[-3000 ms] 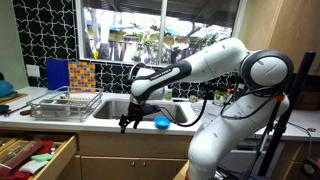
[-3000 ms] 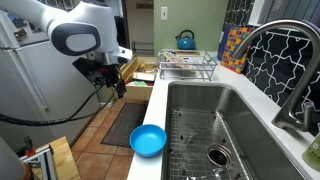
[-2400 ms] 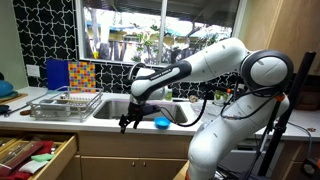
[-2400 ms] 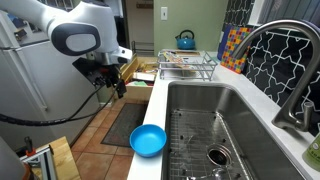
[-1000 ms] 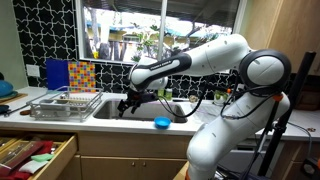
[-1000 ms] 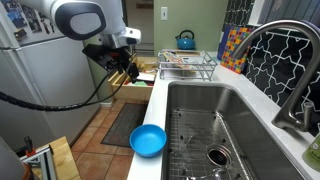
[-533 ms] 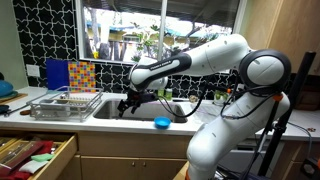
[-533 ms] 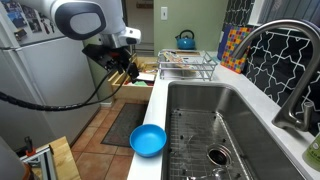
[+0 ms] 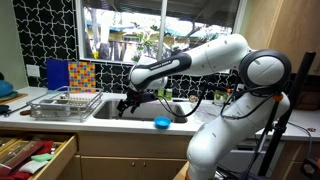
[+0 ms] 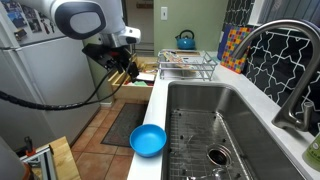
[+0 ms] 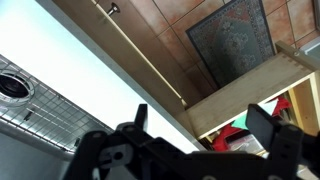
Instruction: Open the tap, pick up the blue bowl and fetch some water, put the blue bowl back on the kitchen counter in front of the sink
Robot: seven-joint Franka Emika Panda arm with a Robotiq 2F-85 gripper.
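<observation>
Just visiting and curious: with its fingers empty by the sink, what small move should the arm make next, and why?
Probably reach across the sink toward the tap. No water is running, the blue bowl sits on the kitchen counter, and the open fingers hold nothing.

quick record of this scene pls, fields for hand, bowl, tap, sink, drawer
hand: open, empty, in the air by the counter front, clear of the bowl
bowl: blue, upright on the counter in front of the sink
tap: arched over the sink, no water seen
sink: steel, wire grid on the bottom
drawer: open, below the counter
</observation>
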